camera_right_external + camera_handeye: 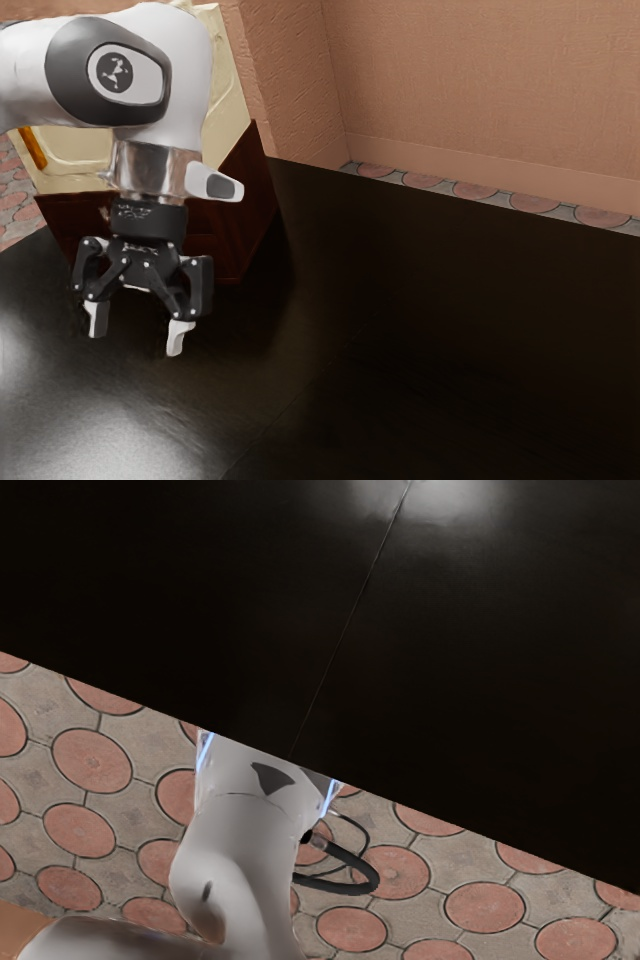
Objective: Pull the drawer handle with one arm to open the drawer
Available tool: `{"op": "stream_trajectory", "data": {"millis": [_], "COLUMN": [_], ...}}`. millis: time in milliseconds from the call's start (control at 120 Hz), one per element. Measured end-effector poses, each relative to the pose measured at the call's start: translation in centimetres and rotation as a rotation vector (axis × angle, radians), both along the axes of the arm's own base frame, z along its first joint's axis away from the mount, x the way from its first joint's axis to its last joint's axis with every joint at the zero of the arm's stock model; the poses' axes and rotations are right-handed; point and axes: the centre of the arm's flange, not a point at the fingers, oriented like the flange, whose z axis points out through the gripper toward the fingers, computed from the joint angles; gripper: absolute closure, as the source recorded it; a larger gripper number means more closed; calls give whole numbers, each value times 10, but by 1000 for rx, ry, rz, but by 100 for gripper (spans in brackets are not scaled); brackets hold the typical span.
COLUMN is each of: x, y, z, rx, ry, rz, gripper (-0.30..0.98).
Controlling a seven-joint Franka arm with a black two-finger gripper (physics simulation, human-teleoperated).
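In the exterior view my gripper (135, 342) hangs over the dark table with its two pale fingertips (177, 340) spread wide, open and holding nothing. Behind it stands a dark red-brown wooden cabinet (251, 200) with a cream upper part (75, 178). My hand and arm cover much of the cabinet's front, so I cannot make out the drawer handle or tell how the drawer stands.
The black table (430, 330) stretches across the exterior view, with a textured wall (480, 90) behind. In the wrist view, the arm's white base (240, 830) and a black cable (345, 884) lie beyond the table edge, over a patterned floor (484, 908).
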Motion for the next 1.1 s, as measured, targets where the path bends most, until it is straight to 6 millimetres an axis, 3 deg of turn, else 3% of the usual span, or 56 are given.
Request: {"op": "stream_trajectory", "data": {"millis": [83, 167, 333, 450, 517, 1100], "x": [14, 11, 14, -2, -7, 40], "y": [51, 101, 110, 195, 222, 315], "z": [5, 22, 44, 36, 31, -11], "rx": [47, 99, 286, 423, 466, 578], "ry": [-146, -256, -359, -341, -328, -493], "rz": [235, 455, 667, 947, 1056, 1539], "gripper": [0, 0, 0, 0, 0, 0]}}
